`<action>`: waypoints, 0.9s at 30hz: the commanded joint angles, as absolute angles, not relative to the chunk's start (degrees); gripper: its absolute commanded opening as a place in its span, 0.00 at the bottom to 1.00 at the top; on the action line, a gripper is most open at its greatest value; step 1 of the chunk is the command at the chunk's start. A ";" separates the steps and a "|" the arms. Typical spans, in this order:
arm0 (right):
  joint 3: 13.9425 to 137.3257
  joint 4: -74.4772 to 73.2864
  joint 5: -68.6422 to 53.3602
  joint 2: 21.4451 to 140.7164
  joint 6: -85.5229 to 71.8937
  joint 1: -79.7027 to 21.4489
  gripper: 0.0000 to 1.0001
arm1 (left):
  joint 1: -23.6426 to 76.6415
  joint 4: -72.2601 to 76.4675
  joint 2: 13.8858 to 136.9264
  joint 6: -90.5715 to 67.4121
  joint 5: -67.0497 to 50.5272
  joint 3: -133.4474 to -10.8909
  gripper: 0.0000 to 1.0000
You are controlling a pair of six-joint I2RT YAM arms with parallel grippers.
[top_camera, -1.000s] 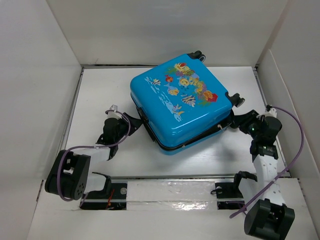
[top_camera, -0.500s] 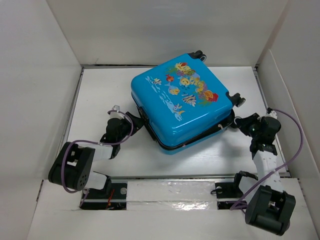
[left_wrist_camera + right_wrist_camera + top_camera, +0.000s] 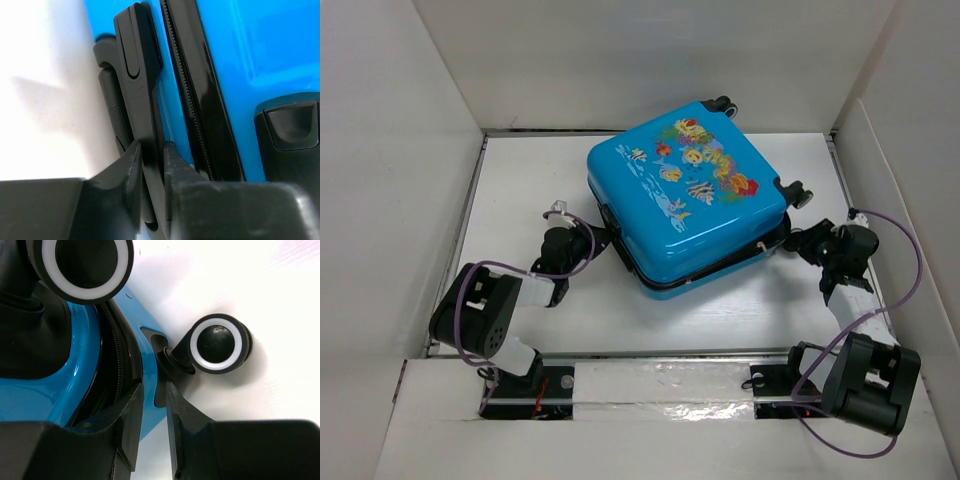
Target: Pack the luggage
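Observation:
The luggage (image 3: pixel 685 200) is a bright-blue hard-shell case with a fish print. It lies flat on the white table, fish print up, with a dark zipper seam along its near edge. My left gripper (image 3: pixel 597 240) is at its left side. In the left wrist view the left gripper (image 3: pixel 151 160) is shut on the black carry handle (image 3: pixel 137 75) beside the blue shell (image 3: pixel 260 50). My right gripper (image 3: pixel 798 240) is at the right corner. In the right wrist view the right gripper (image 3: pixel 152 395) straddles the lower shell's blue edge (image 3: pixel 150 365), next to a black wheel (image 3: pixel 220 344).
White box walls stand on the left (image 3: pixel 400 200), the back (image 3: pixel 650 60) and the right (image 3: pixel 905 190). A metal rail (image 3: pixel 660 380) runs along the near edge between the arm bases. Purple cables (image 3: pixel 910 270) loop off both arms. A second wheel (image 3: pixel 80 265) sits above the right fingers.
The left gripper closed on the handle. The luggage has shifted a little away and to the right. Both arms have stretched further toward it.

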State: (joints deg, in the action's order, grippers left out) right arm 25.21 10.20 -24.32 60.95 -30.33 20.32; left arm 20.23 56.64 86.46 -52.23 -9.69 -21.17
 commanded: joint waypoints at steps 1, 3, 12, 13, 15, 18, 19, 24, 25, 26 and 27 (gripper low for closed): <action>27.86 13.27 -30.06 63.53 -29.53 15.74 0.32 | 22.50 51.35 88.51 -48.52 -10.73 -23.47 0.00; 29.53 13.10 -29.36 64.59 -29.36 14.16 0.32 | 22.50 49.84 87.63 -47.46 -9.76 -22.68 0.00; 35.50 14.33 -25.06 70.66 -29.97 5.98 0.30 | 32.33 49.48 83.68 -47.46 -5.46 -14.16 0.00; 36.99 14.41 -24.70 71.19 -29.97 5.45 0.30 | 34.78 49.57 82.54 -47.98 -4.49 -13.37 0.00; 38.75 13.89 -24.09 73.20 -29.53 4.39 0.29 | 36.82 49.83 80.87 -49.74 -2.56 -10.47 0.00; 42.70 14.58 -27.13 77.84 -29.27 2.90 0.29 | 41.65 48.35 76.48 -51.50 0.43 -8.00 0.00; 44.02 14.76 -28.64 79.44 -29.18 2.29 0.29 | 43.14 46.08 75.16 -51.76 2.27 -7.82 0.00; 52.89 13.89 -32.95 87.88 -28.04 0.36 0.29 | 52.71 39.56 67.42 -55.01 9.30 -7.30 0.00; 54.13 13.63 -33.74 90.24 -27.86 0.35 0.29 | 54.04 37.38 66.11 -55.63 10.36 -7.21 0.00; 55.45 13.28 -34.27 91.39 -27.60 -0.26 0.29 | 55.27 36.22 63.57 -56.94 11.50 -7.12 0.00; 57.98 12.05 -34.71 92.36 -27.51 -0.26 0.29 | 57.63 35.17 62.33 -57.56 13.60 -7.03 0.00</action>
State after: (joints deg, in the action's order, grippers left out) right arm 52.80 12.23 -14.55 91.18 -25.47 7.03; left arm 49.39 45.74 64.64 -57.17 24.67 -8.27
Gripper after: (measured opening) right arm 0.286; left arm 0.216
